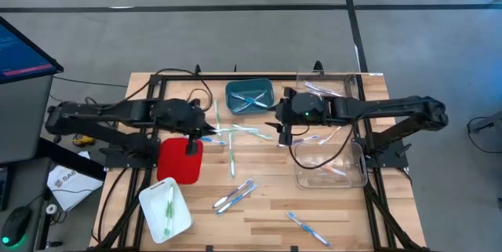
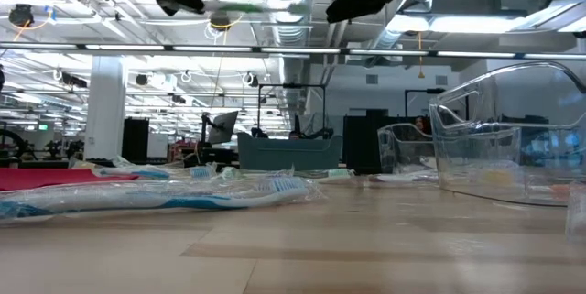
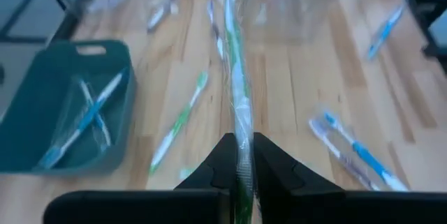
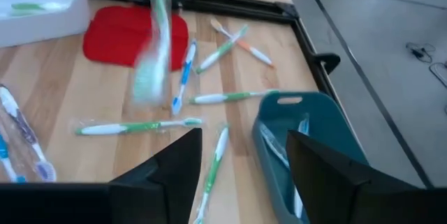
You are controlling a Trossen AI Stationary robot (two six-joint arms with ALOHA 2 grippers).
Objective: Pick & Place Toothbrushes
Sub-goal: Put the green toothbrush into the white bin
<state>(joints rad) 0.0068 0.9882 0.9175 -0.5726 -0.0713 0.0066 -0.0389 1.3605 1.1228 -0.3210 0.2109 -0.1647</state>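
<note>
My left gripper (image 3: 241, 155) (image 1: 205, 132) is shut on a light green toothbrush (image 3: 236, 63) (image 2: 261, 7) in a clear wrapper, held above the table's middle. My right gripper (image 4: 241, 172) (image 1: 282, 130) hangs open to its right, facing it, with nothing between its fingers. Several more wrapped toothbrushes lie flat on the wood: green ones (image 4: 140, 126) (image 3: 178, 123) and blue ones (image 3: 356, 155) (image 1: 235, 193). Two blue ones lie crossed in the teal bin (image 3: 42, 105) (image 1: 249, 87), and a green one lies in the white tray (image 1: 153, 205). My left gripper pinches the wrapped green toothbrush near one end (image 3: 242, 123) between its two fingers. The fingers come from the table's left, slanting downward, and lie along the brush. The brush sticks out past the fingertips toward my right gripper, lifted clear of the table.
A red tray (image 1: 179, 166) sits just below my left gripper. Two clear plastic bins (image 1: 329, 169) (image 1: 325, 87) stand on the right under my right arm. Loose toothbrushes are scattered across the middle and the near part of the table (image 1: 306, 227).
</note>
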